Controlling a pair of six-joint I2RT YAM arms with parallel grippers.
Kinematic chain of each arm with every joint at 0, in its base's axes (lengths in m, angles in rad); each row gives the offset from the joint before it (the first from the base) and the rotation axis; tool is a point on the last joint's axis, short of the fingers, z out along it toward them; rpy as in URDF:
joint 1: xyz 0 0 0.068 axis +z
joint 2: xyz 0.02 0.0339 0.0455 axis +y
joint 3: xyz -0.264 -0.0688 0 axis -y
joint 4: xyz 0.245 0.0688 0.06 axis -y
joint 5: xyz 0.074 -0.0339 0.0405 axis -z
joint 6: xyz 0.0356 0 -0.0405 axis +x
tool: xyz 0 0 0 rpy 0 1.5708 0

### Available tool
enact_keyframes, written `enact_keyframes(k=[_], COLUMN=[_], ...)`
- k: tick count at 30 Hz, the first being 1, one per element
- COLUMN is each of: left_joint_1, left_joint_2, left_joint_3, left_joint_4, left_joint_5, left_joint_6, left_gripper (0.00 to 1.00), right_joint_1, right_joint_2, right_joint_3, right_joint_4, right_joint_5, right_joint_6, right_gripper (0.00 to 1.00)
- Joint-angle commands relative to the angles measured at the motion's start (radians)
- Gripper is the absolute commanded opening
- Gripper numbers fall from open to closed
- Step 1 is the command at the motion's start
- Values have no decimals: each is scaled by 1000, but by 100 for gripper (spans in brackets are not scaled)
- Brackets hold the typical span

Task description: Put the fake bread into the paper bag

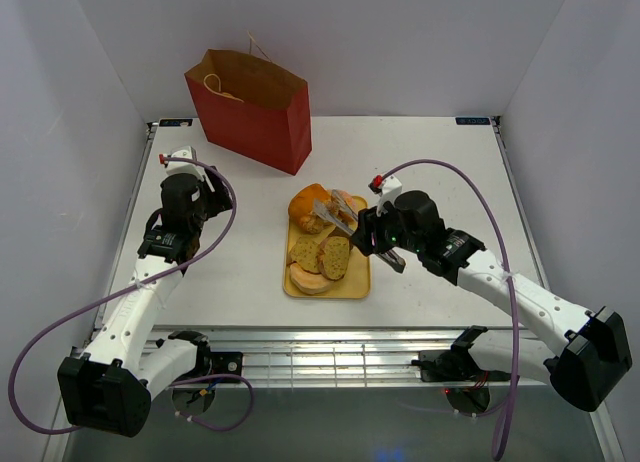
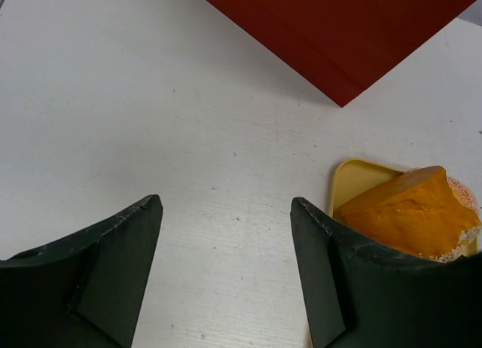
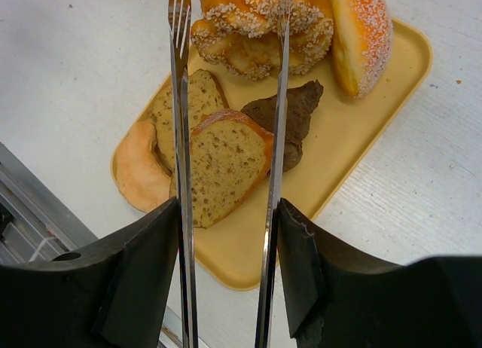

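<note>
Paper bag point(image 1: 250, 107) on white table point(image 1: 230, 272), walls point(image 1: 400, 42) apparently white.

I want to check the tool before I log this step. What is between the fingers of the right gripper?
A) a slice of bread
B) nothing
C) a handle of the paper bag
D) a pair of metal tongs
D: in the right wrist view the right gripper is closed on the metal tongs, whose two arms extend over the fake bread on the yellow tray.
</note>
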State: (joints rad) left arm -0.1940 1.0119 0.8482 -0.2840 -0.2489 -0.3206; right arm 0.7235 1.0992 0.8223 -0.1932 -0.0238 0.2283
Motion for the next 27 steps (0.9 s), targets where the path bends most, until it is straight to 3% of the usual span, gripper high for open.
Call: enact_keyframes(k=[1, 2, 3, 27], left_joint_1=[-5, -5, -4, -5], left_joint_2=[-1, 1, 2, -6], left_joint_3=[9, 12, 11, 14], left_joint_4=[12, 9, 8, 6], left_joint_5=[0, -4, -6, 22], left_joint_6=[3, 3, 3, -5], left_gripper=[80, 88, 89, 90], right_joint_1=[-2, -2, -2, 17], right_joint_2=[-9, -6, -4, 93], right_joint_3=[11, 11, 12, 44], right_joint_4=[23, 24, 24, 24], right_joint_5=[-30, -33, -36, -11], right_joint_6=[-3, -3, -1, 14], right_gripper=[57, 57, 57, 57])
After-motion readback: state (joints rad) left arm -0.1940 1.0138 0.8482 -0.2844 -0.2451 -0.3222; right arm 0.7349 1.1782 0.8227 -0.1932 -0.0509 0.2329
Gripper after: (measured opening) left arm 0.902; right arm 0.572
